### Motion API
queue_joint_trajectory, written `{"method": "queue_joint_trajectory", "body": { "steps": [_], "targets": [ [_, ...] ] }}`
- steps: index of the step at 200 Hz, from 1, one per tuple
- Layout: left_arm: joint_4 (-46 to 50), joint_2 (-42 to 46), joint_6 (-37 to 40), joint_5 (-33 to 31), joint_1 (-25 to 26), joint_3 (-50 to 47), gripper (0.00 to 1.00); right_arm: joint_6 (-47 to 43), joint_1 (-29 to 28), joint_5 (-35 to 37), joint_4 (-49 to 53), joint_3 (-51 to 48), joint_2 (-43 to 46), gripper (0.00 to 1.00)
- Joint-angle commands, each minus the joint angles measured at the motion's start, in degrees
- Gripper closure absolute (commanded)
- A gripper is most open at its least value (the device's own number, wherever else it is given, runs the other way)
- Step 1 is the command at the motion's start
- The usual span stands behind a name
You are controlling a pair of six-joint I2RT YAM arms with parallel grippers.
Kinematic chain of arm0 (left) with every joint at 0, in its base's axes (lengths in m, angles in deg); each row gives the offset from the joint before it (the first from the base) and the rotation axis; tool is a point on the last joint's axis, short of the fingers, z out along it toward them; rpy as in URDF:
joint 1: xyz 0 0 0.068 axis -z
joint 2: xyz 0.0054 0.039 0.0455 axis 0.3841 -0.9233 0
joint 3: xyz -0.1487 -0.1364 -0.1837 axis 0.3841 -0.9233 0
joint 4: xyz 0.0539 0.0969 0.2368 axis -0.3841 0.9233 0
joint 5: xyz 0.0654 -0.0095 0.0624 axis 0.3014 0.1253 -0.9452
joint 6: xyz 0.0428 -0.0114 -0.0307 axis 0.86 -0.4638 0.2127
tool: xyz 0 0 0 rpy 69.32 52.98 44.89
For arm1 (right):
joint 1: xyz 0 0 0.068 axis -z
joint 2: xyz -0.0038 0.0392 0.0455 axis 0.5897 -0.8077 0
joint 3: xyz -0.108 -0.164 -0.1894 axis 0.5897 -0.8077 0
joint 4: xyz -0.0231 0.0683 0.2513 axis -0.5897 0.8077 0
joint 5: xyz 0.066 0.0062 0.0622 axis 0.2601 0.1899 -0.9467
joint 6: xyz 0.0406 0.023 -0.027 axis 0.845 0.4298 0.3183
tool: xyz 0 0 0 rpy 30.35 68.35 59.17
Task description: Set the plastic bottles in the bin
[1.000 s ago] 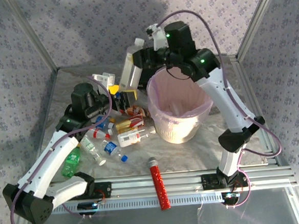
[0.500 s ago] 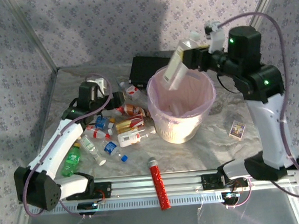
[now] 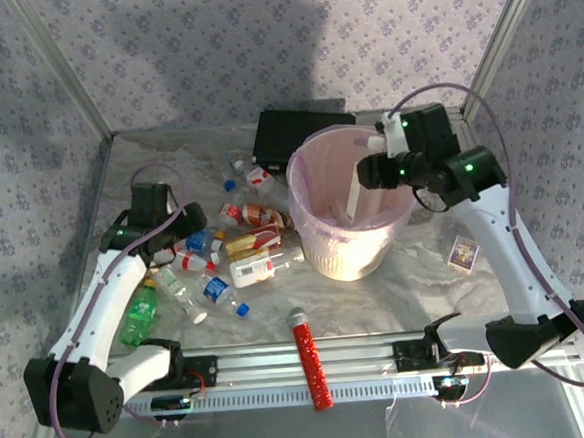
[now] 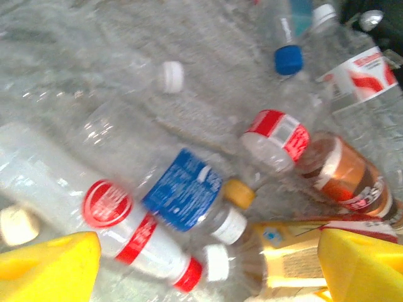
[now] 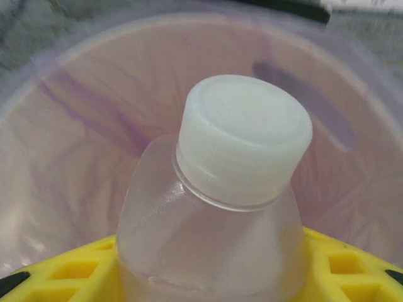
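Overhead view of a marbled table (image 3: 407, 281) with two robot arms and a scatter of small plastic bottles (image 3: 224, 254) lying on their sides at the left. A round, pale-pink translucent bin (image 3: 354, 250) stands upright in the middle, just right of the pile.

The right gripper (image 3: 362, 179) hangs over the bin's far right rim, its jaws about half open around a clear bottle with a white cap (image 5: 242, 135). The bottle's lower end dips inside the bin's mouth, so a release here would likely drop it straight in rather than onto the table. In the right wrist view the bottle's neck and cap sit between yellow pads (image 5: 63, 270), with the bin's pink inner wall (image 5: 94, 94) behind.

The left gripper (image 4: 203, 270) hovers low over the near-left part of the pile, jaws wide apart and holding nothing (the yellow fingertips sit at opposite corners of the left wrist view). Between them lie a blue-labelled bottle (image 4: 182, 198) and a red-and-white-labelled bottle (image 4: 126, 233), touching each other; this spread suits straddling one for the next pick.

A green bottle (image 3: 138, 315) lies nearest on the left. A red glitter tube (image 3: 310, 363) rests at the near edge and a flat black box (image 3: 286, 134) sits just behind the bin; neither belongs in it.
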Motion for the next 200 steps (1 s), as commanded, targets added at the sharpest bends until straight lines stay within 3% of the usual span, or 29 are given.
{"method": "queue_joint_trajectory", "body": {
  "steps": [1, 22, 34, 47, 88, 130, 171, 200],
  "targets": [
    [6.6, 2.6, -2.0, -1.3, -1.7, -0.4, 0.12, -1.0, -1.3, 2.3, -3.2, -3.1, 0.9, 0.47],
    [9.5, 3.8, -4.0, -1.7, -2.2, -1.4, 0.12, -0.7, -1.4, 1.6, -4.5, -6.1, 0.5, 0.42],
    [11.7, 4.0, -6.0, -2.2, -2.2, -1.9, 0.12, -0.8, -1.4, 1.2, -4.9, -7.0, 0.4, 0.27],
    [14.7, 4.1, -8.9, -3.3, -2.2, -2.3, 0.13, -1.0, -1.3, 0.9, -4.7, -7.0, 0.3, 0.20],
    [25.4, 5.3, -12.7, -2.2, -2.1, -0.5, 0.11, -2.0, -0.1, -0.4, -4.3, -4.8, 0.5, 0.08],
    [33.6, 6.7, -19.7, -1.9, 1.5, -0.3, 0.10, -2.5, 1.5, -2.6, -5.5, -3.9, 0.5, 0.06],
    [24.9, 7.9, -24.0, 2.3, 2.3, -10.1, 0.14, -2.5, 2.5, -3.5, -6.1, -4.2, 1.0, 0.07],
    [21.3, 7.2, -24.7, 1.7, 2.3, -13.8, 0.19, -2.7, 3.1, -4.7, -6.0, -4.3, 2.6, 0.07]
  ]
}}
